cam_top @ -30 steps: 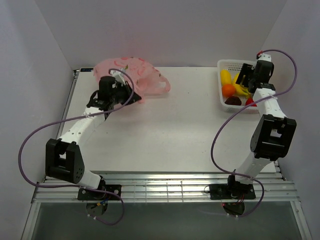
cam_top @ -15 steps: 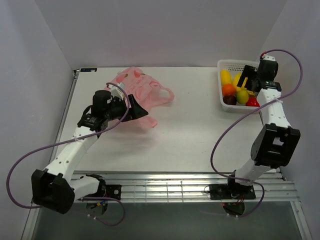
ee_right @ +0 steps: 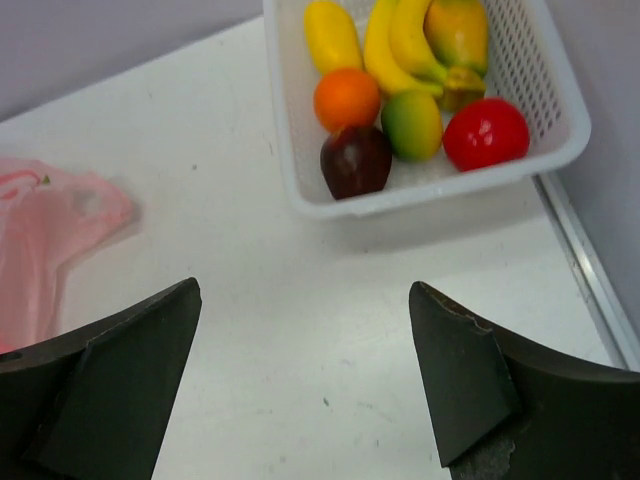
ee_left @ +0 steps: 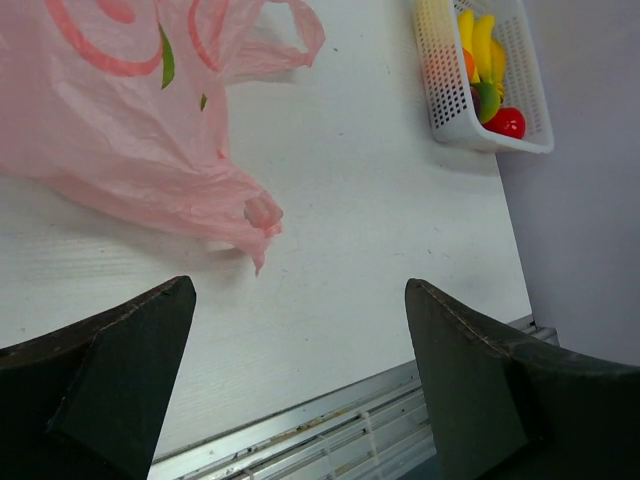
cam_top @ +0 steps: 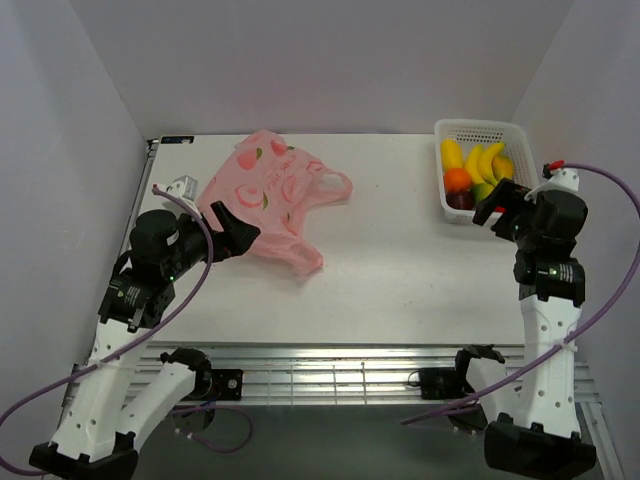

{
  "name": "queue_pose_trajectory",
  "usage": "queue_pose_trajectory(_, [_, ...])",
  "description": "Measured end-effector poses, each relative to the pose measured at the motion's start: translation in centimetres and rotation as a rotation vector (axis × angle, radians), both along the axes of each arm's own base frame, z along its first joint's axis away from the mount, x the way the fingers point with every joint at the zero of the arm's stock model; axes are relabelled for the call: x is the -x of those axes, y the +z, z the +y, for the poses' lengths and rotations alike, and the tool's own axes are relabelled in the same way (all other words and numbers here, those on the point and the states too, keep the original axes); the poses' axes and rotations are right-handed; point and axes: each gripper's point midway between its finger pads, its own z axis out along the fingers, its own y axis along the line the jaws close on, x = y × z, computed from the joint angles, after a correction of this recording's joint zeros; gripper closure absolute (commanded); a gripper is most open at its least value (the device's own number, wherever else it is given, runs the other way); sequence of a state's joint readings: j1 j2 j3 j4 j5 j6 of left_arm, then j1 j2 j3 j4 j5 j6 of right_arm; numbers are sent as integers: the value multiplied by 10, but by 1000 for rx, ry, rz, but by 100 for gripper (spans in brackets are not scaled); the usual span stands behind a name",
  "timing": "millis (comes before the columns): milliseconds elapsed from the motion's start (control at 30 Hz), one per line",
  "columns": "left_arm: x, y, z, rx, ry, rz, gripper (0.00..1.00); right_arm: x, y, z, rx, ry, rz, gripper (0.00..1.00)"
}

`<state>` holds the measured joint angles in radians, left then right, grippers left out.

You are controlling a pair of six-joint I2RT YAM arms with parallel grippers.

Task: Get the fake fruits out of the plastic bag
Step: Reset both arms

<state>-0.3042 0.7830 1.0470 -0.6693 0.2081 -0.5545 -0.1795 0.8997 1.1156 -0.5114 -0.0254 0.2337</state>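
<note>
The main risk we see is the plastic bag [cam_top: 272, 195] getting dragged or snagged. It is thin and light, its near edge lies just beside the left tool [ee_left: 298, 285], and one loop handle [cam_top: 335, 184] sticks out at 3 o'clock of the bag. A careless sweep of that arm would pull the bag across the surface [cam_top: 400, 270].

The second risk is at the white basket [ee_right: 440, 185]. It stands close to the surface's right edge, so a bump from the right tool [ee_right: 305, 285] could shove it over or spill the fake fruits [ee_right: 412, 124]. We also cannot rule out a small fruit hidden in the bag's folds, though the bag looks flat and we see none through it.

Both tools have their jaws wide apart and hold nothing. In the top view the bag lies slumped on the surface at 1 o'clock of the left tool. The banana bunch [ee_right: 395, 45], orange [ee_right: 346, 98], dark purple fruit [ee_right: 356, 160] and red apple [ee_right: 485, 132] all sit in the basket. That basket is at 12 o'clock of the right tool, near it but apart.
</note>
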Motion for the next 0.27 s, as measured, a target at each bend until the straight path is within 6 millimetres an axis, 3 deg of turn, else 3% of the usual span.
queue_pose_trajectory(133, [19,-4,11,10,39,-9,2,44,-37,13,-28,18,49,10])
queue_pose_trajectory(267, [32,-22,16,33,66,43,2,63,-36,20,-32,37,37,10])
